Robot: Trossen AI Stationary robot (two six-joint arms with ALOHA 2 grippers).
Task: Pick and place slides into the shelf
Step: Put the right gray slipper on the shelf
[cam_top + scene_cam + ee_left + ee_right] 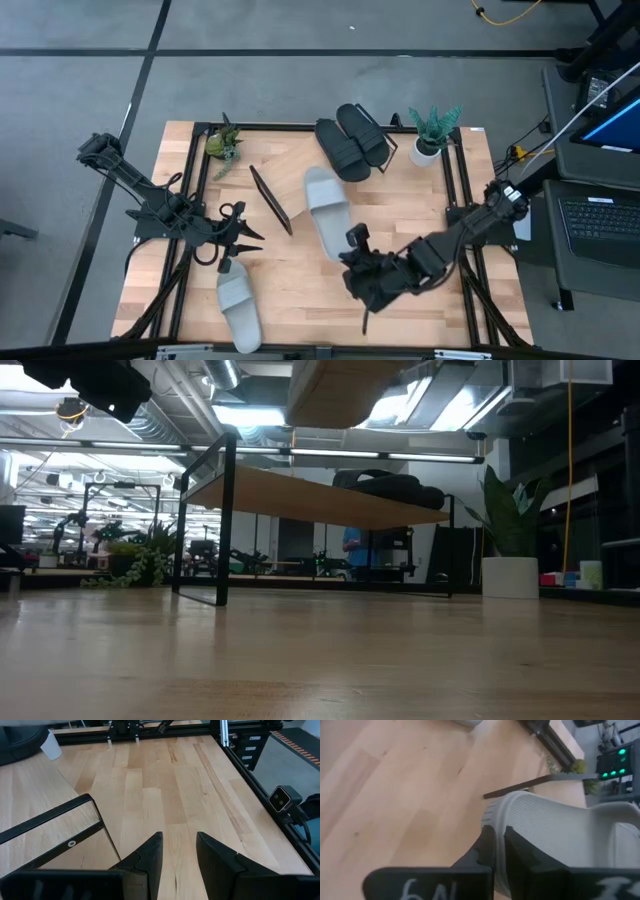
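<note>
- Grey concrete floor surrounds a light wood tabletop edged by a black frame.
- Shelf: light wood board on thin black wire frame, sits mid-tabletop toward the far edge; in the low view it stands raised on black legs, board sloping.
- Two matte black slides lie side by side at the far right end of the shelf, wide straps up; low view shows them as a dark shape on top of the board.
- One light grey slide has its front part over the shelf's near edge and its heel toward the right gripper; wide strap, finely textured footbed seen in the right wrist view.
- Right gripper's jaws are pinched on the heel rim of this grey slide; right wrist view shows the two dark fingers pressed either side of the thin pale edge.
- Second light grey slide lies flat on the tabletop near the front left edge, strap end toward the shelf, not on the shelf.
- Left gripper hovers over the tabletop just left of the shelf's leg and beyond the loose grey slide; jaws spread apart, nothing between them, bare wood seen through the gap in the left wrist view.
- Small leafy plant at the far left corner, potted plant in white pot at the far right corner.
- Laptop on a stand off to the right of the tabletop.
</note>
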